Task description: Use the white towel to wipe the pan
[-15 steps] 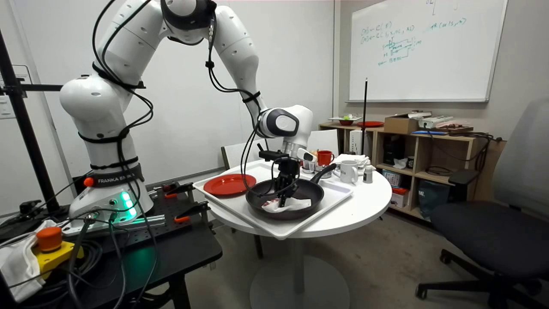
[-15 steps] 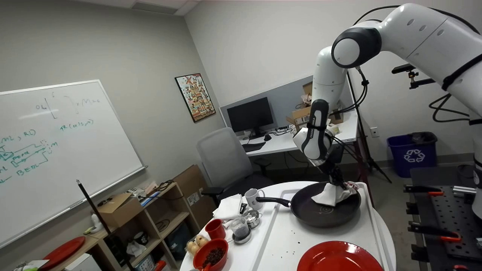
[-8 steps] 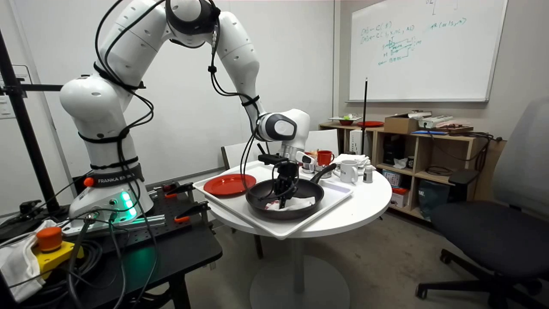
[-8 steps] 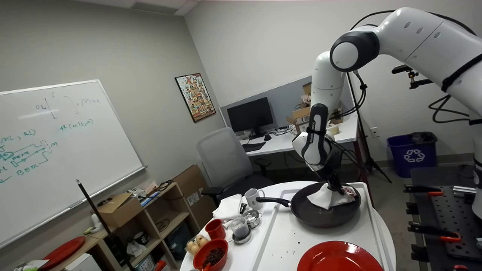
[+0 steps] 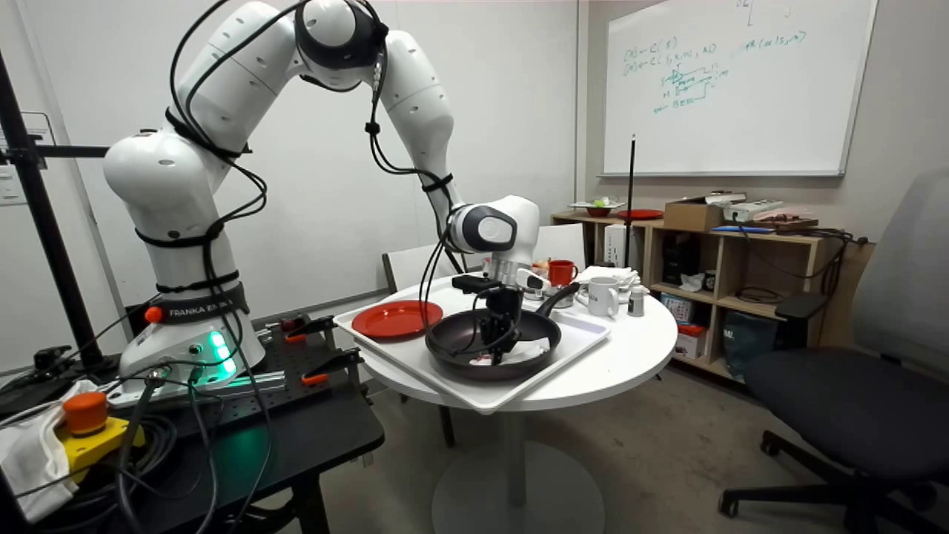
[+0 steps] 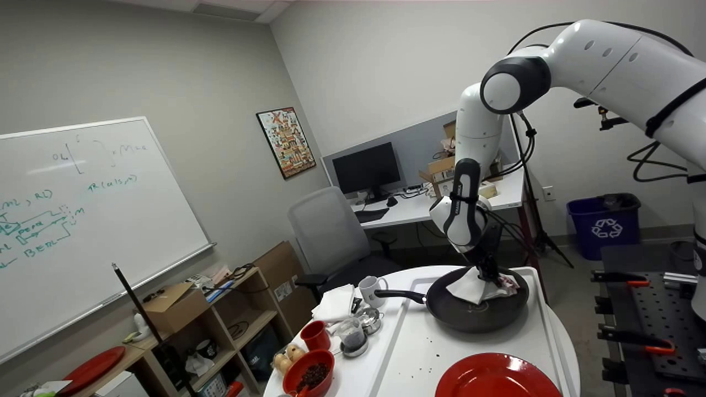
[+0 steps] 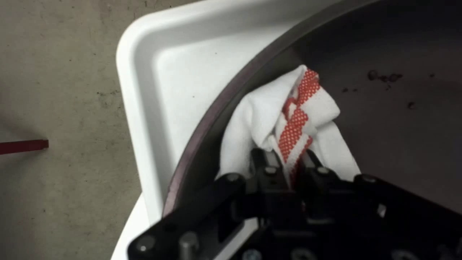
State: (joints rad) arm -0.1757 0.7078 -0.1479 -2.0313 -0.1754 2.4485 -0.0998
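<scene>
"FRANKA" is lettered in white on the black band (image 5: 191, 310) around the white robot arm's base (image 5: 170, 343) | "ML, RL" appears in green handwriting on the white rectangular whiteboard (image 6: 105, 220), other lines hard to read | a white recycling symbol fronts the blue plastic bin (image 6: 587, 231)

In the wrist view we're tight on the left of the pan (image 7: 389, 141), rim (image 7: 218, 108) just beside the towel (image 7: 267, 112); open pan floor to the towel's right. In an exterior view we have bare tray (image 6: 411, 336) between pan and plate (image 6: 496, 380), but the handle (image 6: 400, 294) juts over the tray edge near the mug (image 6: 367, 292), in the way on that side
</scene>
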